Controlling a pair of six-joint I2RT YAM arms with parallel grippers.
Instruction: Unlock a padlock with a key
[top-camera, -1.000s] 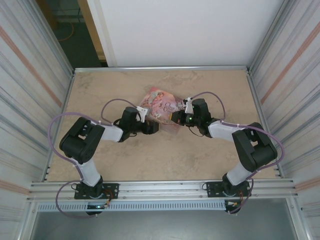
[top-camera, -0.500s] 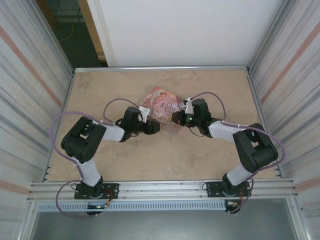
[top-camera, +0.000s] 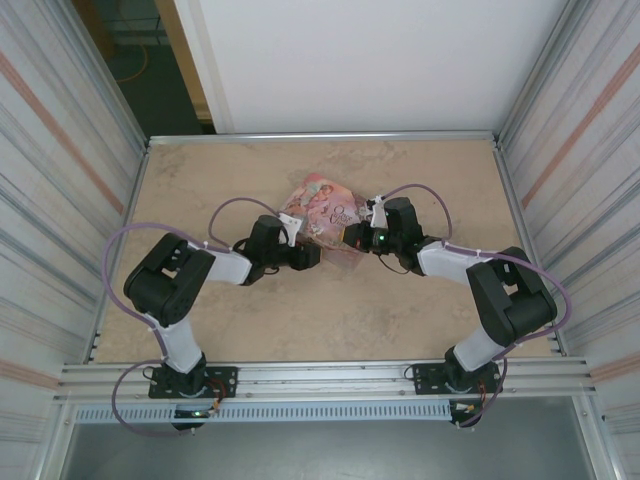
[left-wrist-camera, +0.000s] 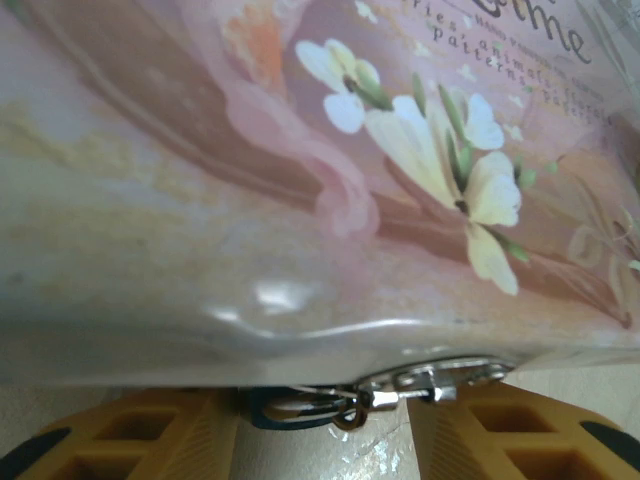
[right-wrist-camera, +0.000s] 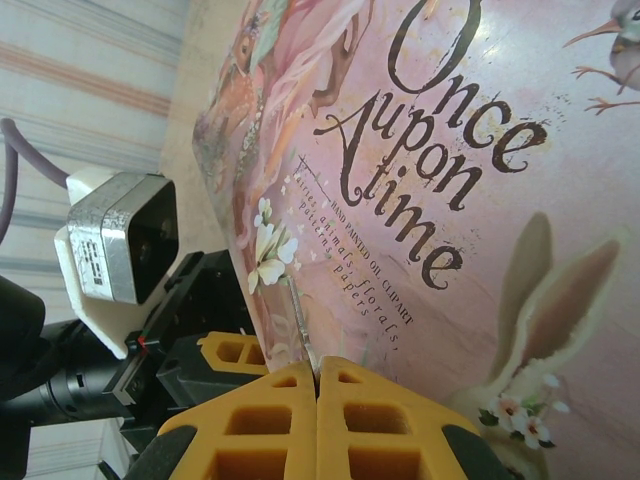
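Padlock sits between left gripper jaws, grip unclear; right gripper clenches key, shaft aimed padlock-ward.

Beige, marble-patterned tabletop, bounded by a silvery metal rim. One pink rectangular tin box, printed with flowers, a rabbit and the words "Once upon a time", rests on the surface, turned askew to the table's edges. Bare tabletop lies left, right and beyond the tin; the silvery aluminium rail runs well in front of the tin.
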